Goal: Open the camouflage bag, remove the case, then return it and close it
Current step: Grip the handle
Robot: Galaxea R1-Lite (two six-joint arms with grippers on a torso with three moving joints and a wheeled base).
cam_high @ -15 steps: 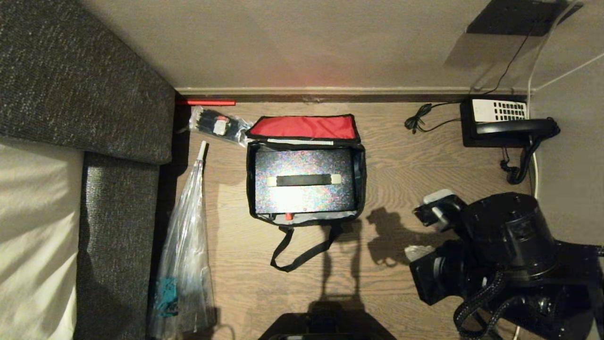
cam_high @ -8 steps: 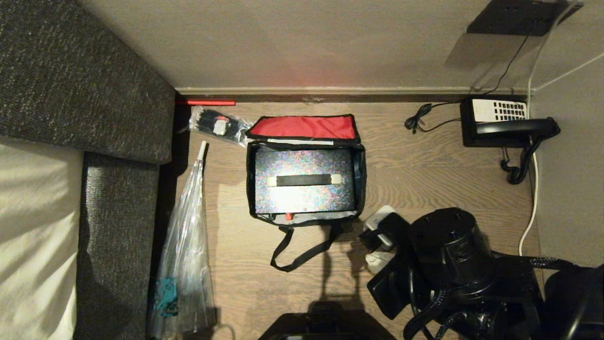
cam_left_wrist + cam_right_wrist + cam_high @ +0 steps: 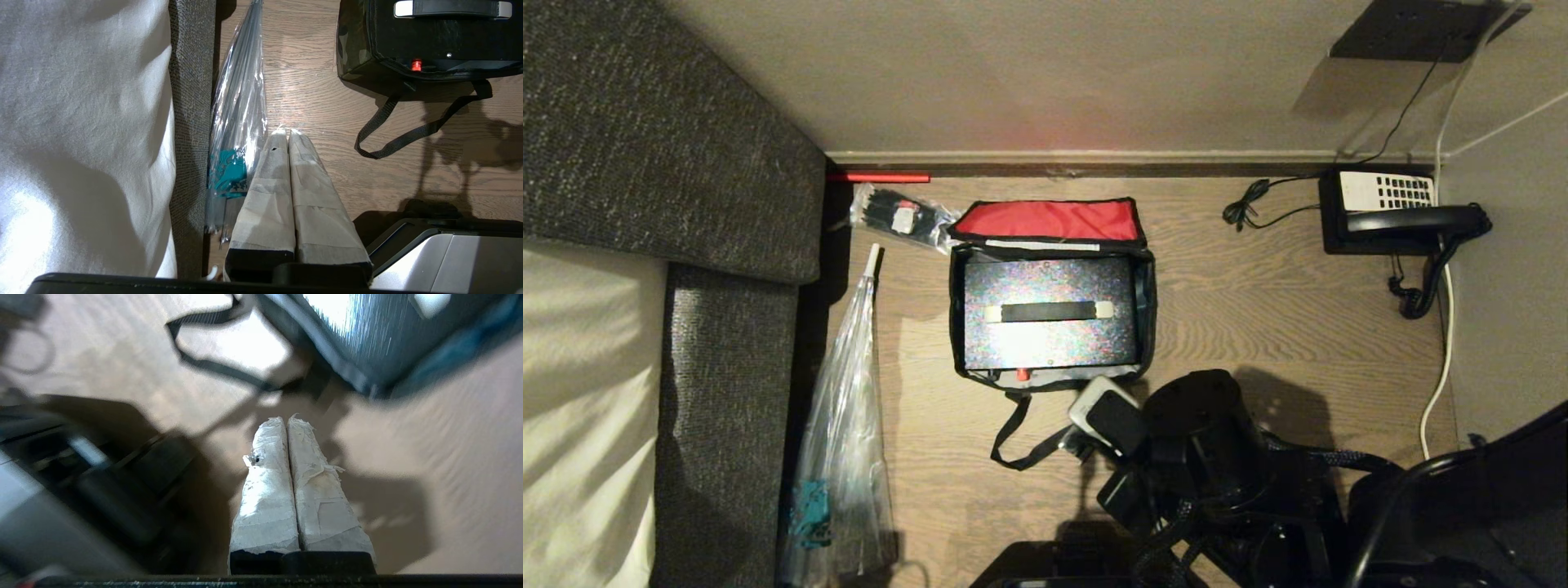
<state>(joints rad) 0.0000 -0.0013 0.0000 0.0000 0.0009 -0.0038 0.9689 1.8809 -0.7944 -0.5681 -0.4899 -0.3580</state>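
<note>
The camouflage bag (image 3: 1147, 314) stands open on the wooden floor, its red-lined lid (image 3: 1045, 220) folded back toward the wall. The case (image 3: 1049, 327), black and glittery with a white-ended handle (image 3: 1048, 311), lies inside it. My right arm (image 3: 1192, 441) reaches in from the lower right, its wrist just in front of the bag, above the strap (image 3: 1021, 445). In the right wrist view the right gripper (image 3: 288, 418) is shut and empty above the floor, short of the bag's front corner (image 3: 327, 355). The left gripper (image 3: 288, 131) hangs shut and empty to the bag's front left.
A clear plastic umbrella (image 3: 841, 441) lies along the dark sofa (image 3: 727, 367) at the left. A packet of black ties (image 3: 898, 216) sits by the bag's back left corner. A black telephone (image 3: 1396, 212) with its cord is at the back right, against the wall.
My right arm has swung from the right side of the floor leftward to the bag's front, over the strap. Its gripper stayed shut. Bag, case and left arm have not moved.
</note>
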